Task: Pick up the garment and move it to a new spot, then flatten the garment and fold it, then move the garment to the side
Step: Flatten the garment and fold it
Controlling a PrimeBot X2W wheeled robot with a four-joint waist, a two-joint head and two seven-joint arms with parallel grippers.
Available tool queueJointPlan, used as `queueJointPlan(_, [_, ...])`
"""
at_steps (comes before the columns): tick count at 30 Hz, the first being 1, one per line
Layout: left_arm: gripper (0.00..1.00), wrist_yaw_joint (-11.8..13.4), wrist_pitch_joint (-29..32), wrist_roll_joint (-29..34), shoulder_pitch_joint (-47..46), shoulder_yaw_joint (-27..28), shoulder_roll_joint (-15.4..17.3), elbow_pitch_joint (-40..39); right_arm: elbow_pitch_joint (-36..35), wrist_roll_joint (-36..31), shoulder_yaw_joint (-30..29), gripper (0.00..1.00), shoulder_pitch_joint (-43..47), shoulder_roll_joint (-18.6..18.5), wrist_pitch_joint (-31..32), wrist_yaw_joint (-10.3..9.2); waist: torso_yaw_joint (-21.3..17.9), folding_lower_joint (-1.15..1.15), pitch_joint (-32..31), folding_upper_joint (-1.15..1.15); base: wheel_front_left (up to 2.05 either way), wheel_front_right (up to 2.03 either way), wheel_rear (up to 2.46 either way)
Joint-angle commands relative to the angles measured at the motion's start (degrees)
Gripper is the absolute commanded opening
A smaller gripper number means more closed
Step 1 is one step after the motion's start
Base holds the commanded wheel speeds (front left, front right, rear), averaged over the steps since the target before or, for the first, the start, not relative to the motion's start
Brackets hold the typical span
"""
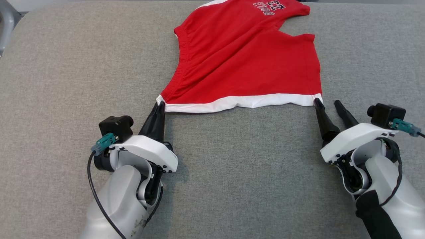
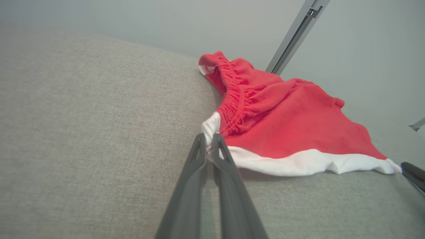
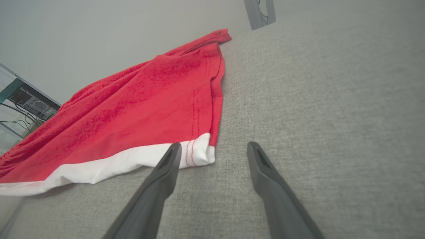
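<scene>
The left claw (image 1: 160, 105) is clenched on one corner of the red garment's (image 1: 245, 59) white hem (image 1: 239, 102). The right claw (image 1: 327, 101) stands released, its inner finger touching the hem's other corner. The garment spreads beyond both fingertips on grey fabric (image 1: 66, 83).

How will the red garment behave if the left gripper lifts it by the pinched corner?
Probably floppy: the garment wrinkles toward the corner pinched by the shut left gripper, so it should hang and bunch. Likely light: thin cloth lying flat. It may drag on the grey woven surface, its other corner, beside the open right gripper, trailing.
</scene>
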Motion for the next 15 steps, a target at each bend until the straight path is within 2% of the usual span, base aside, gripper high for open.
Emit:
queueJointPlan(1, [0.0, 0.5, -0.3, -0.4, 0.3, -0.3, 0.3, -0.6, 1.7, -0.1, 0.3, 1.0, -0.4, 0.2, 0.4, 0.01, 0.3, 0.0, 0.2, 0.0, 0.0, 0.0, 0.0])
queueJointPlan(10, [0.0, 2.1, -0.3, -1.3, 0.6, -2.2, 0.3, -3.1, 8.6, 2.0, 2.3, 1.0, -3.8, 2.6, 1.4, 0.19, 1.3, 0.0, 0.9, 0.0, 0.0, 0.0, 0.0])
queueJointPlan(11, [0.0, 2.3, -0.3, -1.3, 0.6, -2.3, 0.3, -3.2, 9.0, 2.2, 2.8, 0.62, -3.8, 2.8, 1.9, 0.21, 1.3, 0.0, 0.9, 0.0, 0.0, 0.0, 0.0])
queueJointPlan(12, [0.0, 2.5, -0.3, -1.4, 0.6, -2.3, 0.3, -3.3, 9.3, 2.5, 3.2, 0.39, -3.9, 2.9, 2.0, 0.21, 1.4, 0.0, 1.0, 0.0, 0.0, 0.0, 0.0])
queueJointPlan(13, [0.0, 2.5, -0.3, -1.4, 0.5, -2.4, 0.3, -3.4, 9.5, 2.6, 3.7, 0.22, -4.0, 2.9, 2.0, 0.21, 1.4, 0.0, 1.1, 0.0, 0.0, 0.0, 0.0])
queueJointPlan(14, [0.0, 2.6, -0.3, -1.3, 0.5, -2.4, 0.3, -3.5, 9.6, 2.5, 4.3, 0.0, -4.2, 2.8, 1.9, 0.21, 1.5, 0.0, 1.2, 0.0, 0.0, 0.0, 0.0])
queueJointPlan(15, [0.0, 2.6, -0.3, -1.4, 0.5, -2.3, 0.3, -3.5, 9.7, 2.6, 4.7, 0.0, -4.2, 2.7, 1.7, 0.2, 1.5, 0.0, 1.2, 0.0, 0.0, 0.0, 0.0])
